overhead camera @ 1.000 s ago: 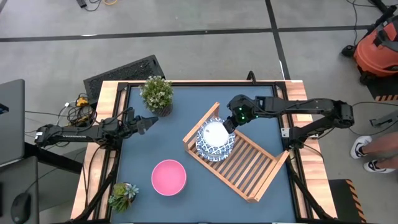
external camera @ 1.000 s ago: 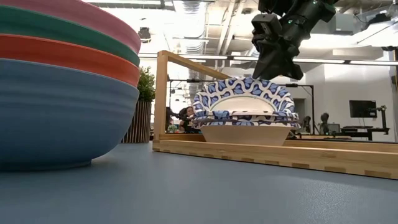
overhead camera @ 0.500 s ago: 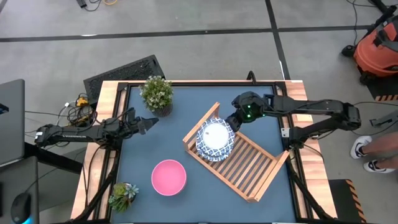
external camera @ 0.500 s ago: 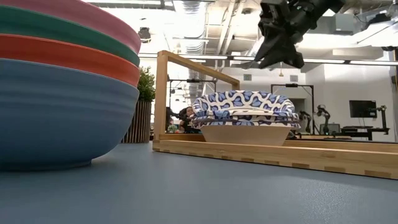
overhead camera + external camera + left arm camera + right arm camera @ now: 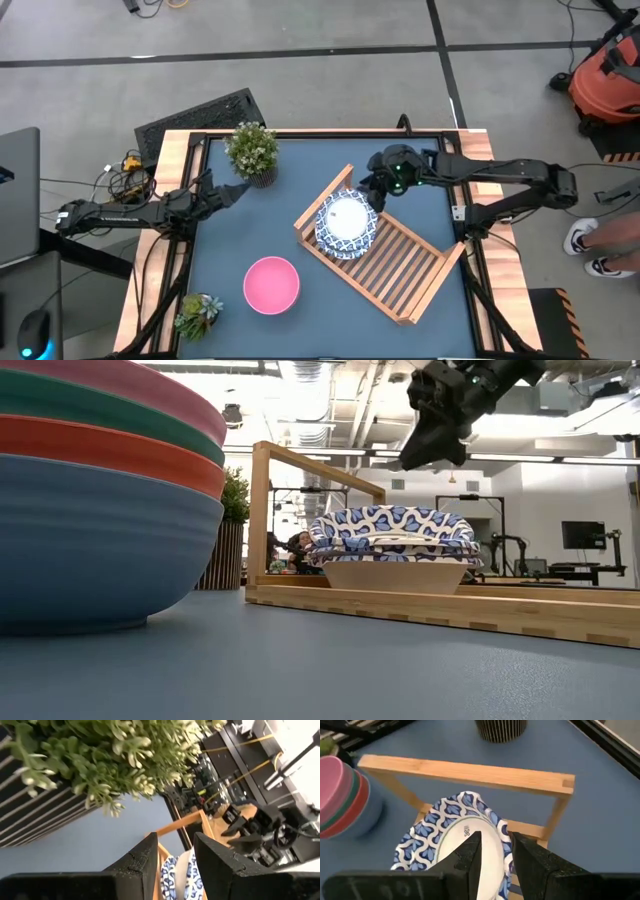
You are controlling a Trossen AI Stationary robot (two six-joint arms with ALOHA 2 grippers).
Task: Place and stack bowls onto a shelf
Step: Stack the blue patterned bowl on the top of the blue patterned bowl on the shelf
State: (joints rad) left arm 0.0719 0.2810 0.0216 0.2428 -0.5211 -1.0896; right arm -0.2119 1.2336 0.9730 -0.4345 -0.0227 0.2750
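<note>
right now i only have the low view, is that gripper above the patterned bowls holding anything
observer: No. The right wrist view shows the right gripper open and empty, above the patterned bowls.
operator: where's the other arm
observer: From above, the left gripper hovers open beside the larger potted plant, off the shelf.
operator: any room on the shelf
observer: Yes. From above, the patterned bowls fill only the end nearest that plant; the other slats are bare.
</note>
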